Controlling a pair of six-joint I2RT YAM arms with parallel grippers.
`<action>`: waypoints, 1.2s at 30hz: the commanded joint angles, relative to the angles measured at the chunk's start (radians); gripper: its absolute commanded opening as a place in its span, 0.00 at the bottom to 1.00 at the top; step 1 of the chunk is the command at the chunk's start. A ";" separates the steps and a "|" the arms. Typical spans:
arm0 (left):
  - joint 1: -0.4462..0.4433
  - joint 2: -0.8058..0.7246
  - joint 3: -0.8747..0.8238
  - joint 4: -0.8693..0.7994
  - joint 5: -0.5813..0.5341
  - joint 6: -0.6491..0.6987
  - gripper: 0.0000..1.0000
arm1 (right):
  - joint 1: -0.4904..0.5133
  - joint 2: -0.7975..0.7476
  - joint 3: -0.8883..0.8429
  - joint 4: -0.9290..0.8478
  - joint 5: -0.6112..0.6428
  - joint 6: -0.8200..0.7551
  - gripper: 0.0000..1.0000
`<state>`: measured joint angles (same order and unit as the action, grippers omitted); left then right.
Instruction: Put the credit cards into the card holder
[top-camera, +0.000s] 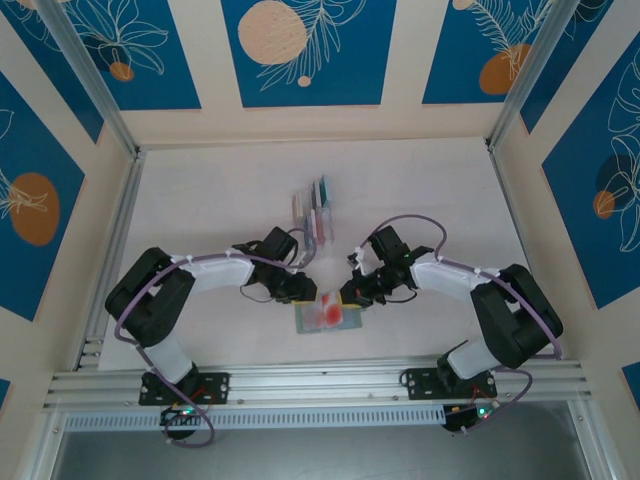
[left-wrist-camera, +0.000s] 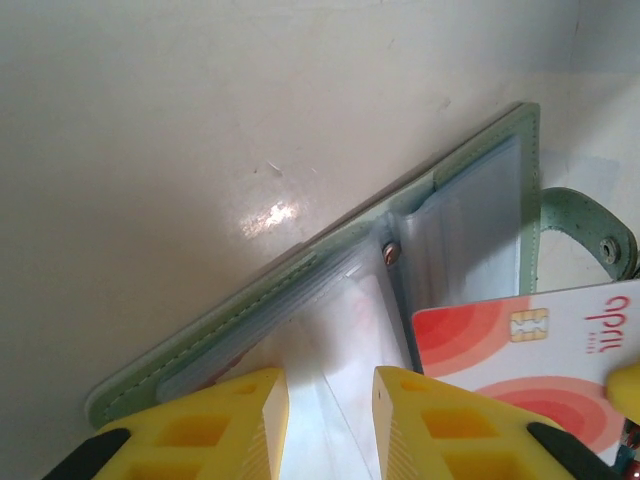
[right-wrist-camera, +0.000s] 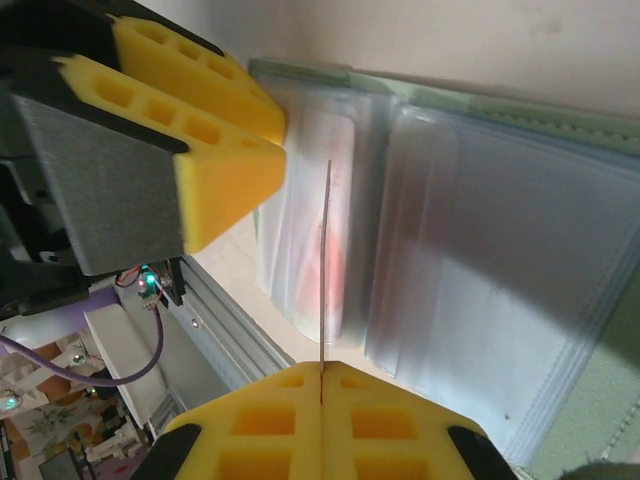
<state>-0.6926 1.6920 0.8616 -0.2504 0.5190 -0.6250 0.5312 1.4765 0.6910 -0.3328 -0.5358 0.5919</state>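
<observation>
Your left arm (top-camera: 165, 300) and right arm (top-camera: 505, 315) are both showing black joint housings with white links between them. A purple cable (top-camera: 124, 318) is running along each arm, and white ties are fastening it. Green lights (top-camera: 183, 412) are glowing at both black bases (top-camera: 190, 388). Your left gripper (left-wrist-camera: 330, 400) is wearing yellow fingers (left-wrist-camera: 225, 425) with rectangular recesses and black roots. Your right gripper (right-wrist-camera: 322, 385) is wearing matching yellow ones.
</observation>
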 joint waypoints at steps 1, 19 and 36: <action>-0.007 0.027 -0.036 -0.018 -0.033 0.015 0.29 | 0.009 0.015 -0.018 0.024 -0.039 0.015 0.00; -0.007 0.015 -0.046 -0.022 -0.037 0.020 0.29 | 0.001 0.154 0.010 0.083 -0.067 0.028 0.00; -0.007 0.003 -0.059 -0.027 -0.053 0.024 0.29 | -0.020 0.064 -0.063 0.023 -0.075 0.061 0.00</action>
<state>-0.6926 1.6840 0.8383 -0.2169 0.5190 -0.6189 0.5163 1.5761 0.6529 -0.2512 -0.6060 0.6373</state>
